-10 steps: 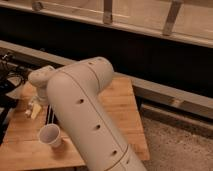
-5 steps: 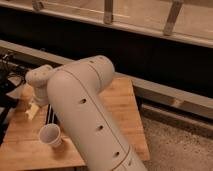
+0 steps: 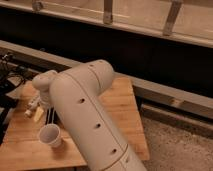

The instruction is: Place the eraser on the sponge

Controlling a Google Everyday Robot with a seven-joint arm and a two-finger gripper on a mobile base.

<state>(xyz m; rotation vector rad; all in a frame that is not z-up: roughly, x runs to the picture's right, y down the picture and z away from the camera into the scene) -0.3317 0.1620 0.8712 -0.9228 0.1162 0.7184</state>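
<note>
My white arm (image 3: 85, 115) reaches across the wooden table (image 3: 117, 105) towards its left side. The gripper (image 3: 41, 107) hangs below the wrist, just above the tabletop at the left. Right under the wrist is a pale yellow piece, which is one of the gripper's fingers. A small whitish piece (image 3: 30, 110) shows at the finger's left, close against the gripper; it may be the eraser, but I cannot tell whether it is held or resting. The arm hides much of the table's middle.
A white paper cup (image 3: 50, 135) stands upright on the table just in front of the gripper. Dark cables and equipment (image 3: 9, 75) lie off the table's left edge. A dark wall with a metal rail (image 3: 107, 12) runs behind, and speckled floor (image 3: 175, 145) is to the right.
The wrist and gripper have sunk slightly towards the tabletop. The cup has not moved.
</note>
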